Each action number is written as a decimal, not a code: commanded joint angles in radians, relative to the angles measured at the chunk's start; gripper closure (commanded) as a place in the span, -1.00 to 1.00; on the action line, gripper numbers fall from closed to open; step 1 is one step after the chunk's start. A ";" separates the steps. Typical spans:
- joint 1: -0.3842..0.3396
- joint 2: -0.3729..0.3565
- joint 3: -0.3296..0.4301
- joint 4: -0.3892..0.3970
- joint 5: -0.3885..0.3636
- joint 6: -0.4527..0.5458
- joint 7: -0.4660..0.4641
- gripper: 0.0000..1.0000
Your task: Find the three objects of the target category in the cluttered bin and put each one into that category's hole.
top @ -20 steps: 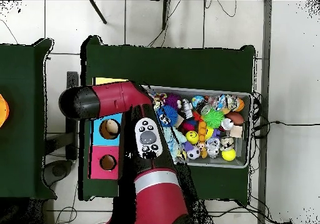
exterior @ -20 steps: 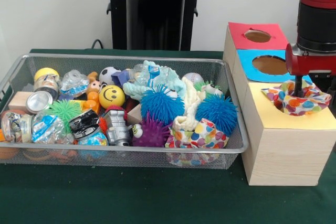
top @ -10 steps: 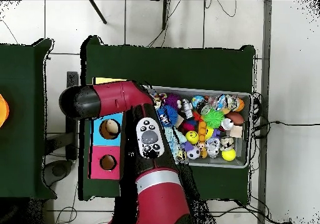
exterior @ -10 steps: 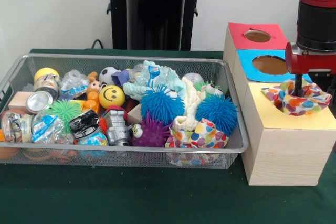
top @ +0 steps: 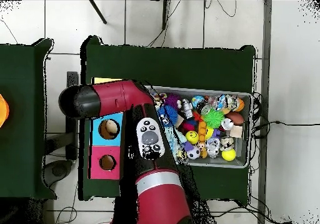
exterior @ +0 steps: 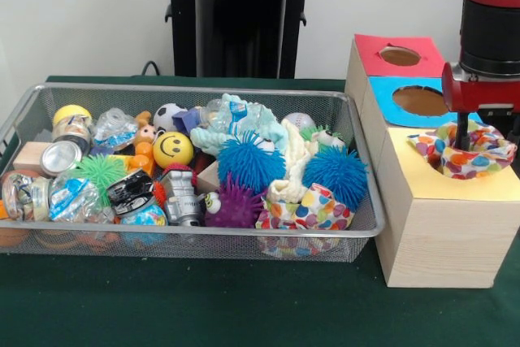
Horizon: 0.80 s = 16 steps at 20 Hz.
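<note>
1. You have the silver wire-mesh bin (exterior: 203, 91) on the green table cloth (exterior: 187, 302) at the left of the front view, filled to the rim with clutter.
2. At its left end you find a crushed silver drinks can (exterior: 58, 157), a spiky green rubber ball (exterior: 101, 171) beside it and a yellow smiley-face ball (exterior: 173, 149) further in.
3. Mid-bin you see a small grey toy robot (exterior: 180, 196), a spiky purple ball (exterior: 236, 205) touching it, and a spiky blue ball (exterior: 250, 161) behind that.
4. Toward the right end, a second spiky blue ball (exterior: 336, 174) sits above a folded cloth with multicoloured polka dots (exterior: 307, 210), which rests against the bin's near wall. A cream knitted cloth (exterior: 296, 160) lies between the two blue balls.
5. Right of the bin stands the wooden sorting box (exterior: 439, 237), topped by a red panel with a round hole (exterior: 398, 55), a blue panel with a round hole (exterior: 419, 100) and a yellow panel (exterior: 479, 188).
6. A second polka-dot cloth (exterior: 461, 152) is bunched in the yellow panel's opening, partly inside and partly draped over its edge.
7. The red and black arm's gripper (exterior: 463, 132) reaches down into that bunched cloth. Its tips are buried in the fabric, so you cannot tell whether the fingers are apart or together.
8. In the overhead view the red arm (top: 119, 99) covers the yellow panel.
</note>
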 commanded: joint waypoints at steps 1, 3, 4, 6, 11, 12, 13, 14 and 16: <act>-0.054 -0.020 -0.021 0.040 -0.043 0.093 -0.023 -1.00; -0.054 -0.023 -0.023 0.042 -0.045 0.092 -0.021 -1.00; -0.056 -0.022 -0.021 0.035 -0.046 0.097 -0.026 -1.00; -0.058 -0.026 -0.021 0.027 -0.045 0.111 -0.030 -1.00; -0.055 -0.014 -0.026 0.004 -0.054 0.119 -0.028 -1.00; -0.055 -0.012 -0.026 0.001 -0.055 0.119 -0.027 -1.00; -0.056 -0.012 -0.026 0.004 -0.051 0.122 -0.022 -1.00; -0.053 -0.013 -0.027 0.004 -0.053 0.121 -0.021 -1.00; -0.054 -0.016 -0.025 0.008 -0.050 0.126 -0.022 -1.00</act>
